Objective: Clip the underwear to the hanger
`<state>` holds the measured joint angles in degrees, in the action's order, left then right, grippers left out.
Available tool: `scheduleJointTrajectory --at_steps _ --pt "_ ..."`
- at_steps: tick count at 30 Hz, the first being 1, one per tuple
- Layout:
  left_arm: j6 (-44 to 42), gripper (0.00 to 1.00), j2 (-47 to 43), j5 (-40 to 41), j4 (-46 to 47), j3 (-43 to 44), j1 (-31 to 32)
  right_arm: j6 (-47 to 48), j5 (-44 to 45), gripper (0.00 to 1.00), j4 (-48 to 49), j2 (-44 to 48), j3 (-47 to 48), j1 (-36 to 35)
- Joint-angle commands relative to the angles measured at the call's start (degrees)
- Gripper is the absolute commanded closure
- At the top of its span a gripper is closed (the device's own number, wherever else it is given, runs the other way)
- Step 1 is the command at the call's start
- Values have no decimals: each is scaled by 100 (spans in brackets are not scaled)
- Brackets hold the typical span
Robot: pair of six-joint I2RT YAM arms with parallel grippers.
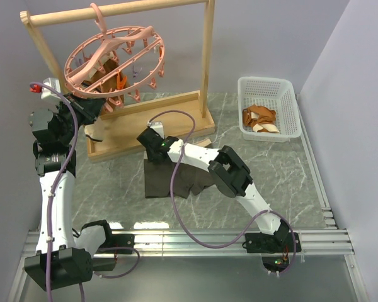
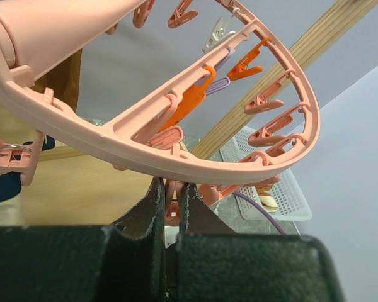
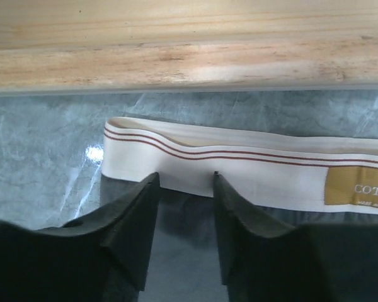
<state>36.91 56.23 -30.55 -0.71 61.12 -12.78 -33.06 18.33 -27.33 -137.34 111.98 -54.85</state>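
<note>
Currently, the left gripper [image 2: 172, 184] is narrowed onto a pink clip [image 2: 172, 212] under the hanger [image 1: 113, 58] ring. The right gripper [image 3: 185, 176] is spread open at the waistband of the underwear [image 1: 157, 182], which lies flat on the table [image 1: 283, 182] beside the wooden rack [image 1: 145, 129].

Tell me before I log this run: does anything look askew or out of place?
The hanger hangs tilted on the wooden rack, its lower edge by the left gripper, which pinches a clip. The underwear lies flat on the table.

You're seeing pale walls [image 1: 271, 38] enclosing a marbled counter [image 1: 302, 182], glare [image 3: 94, 153] shining just beside the right end effector [image 3: 184, 179].
</note>
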Motion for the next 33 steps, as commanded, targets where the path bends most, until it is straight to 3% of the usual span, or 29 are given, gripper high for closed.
scheduleJointTrajectory --at_steps 1,4,5,6,9,12,19,22,23,25,29,33 --pt "-175 100 -7 -66 -307 102 12 10 -488 59 -466 -504 -115 -61" --pt "-192 100 2 -66 -333 102 3 10 -646 81 -518 -610 -81 -35" --pt "-184 100 2 -74 -342 75 12 27 -629 96 -536 -636 -45 -35" --pt "-192 100 11 -83 -333 58 12 149 -637 100 -632 -654 16 -35" --pt "-193 100 2 -109 -360 31 3 623 -594 94 -739 -470 236 -96" --pt "-210 100 11 -118 -368 14 3 1316 -348 90 57 363 -657 -166" --pt "-228 100 2 -180 -263 23 3 2312 -742 91 -63 857 -1966 280" --pt "-219 100 -33 -180 -245 -13 12 2480 -848 71 359 1261 -2434 457" --pt "-210 100 -42 -206 -254 -21 12 2445 -961 54 412 1454 -2462 527" --pt "-219 99 -59 -224 -245 -56 3 2086 -989 32 544 1761 -2462 519" --pt "-236 100 -50 -250 -263 -57 3 1532 -1252 10 606 2096 -2383 484" --pt "-219 100 -51 -285 -263 -74 3 907 -1182 8 -146 1773 -1901 361"
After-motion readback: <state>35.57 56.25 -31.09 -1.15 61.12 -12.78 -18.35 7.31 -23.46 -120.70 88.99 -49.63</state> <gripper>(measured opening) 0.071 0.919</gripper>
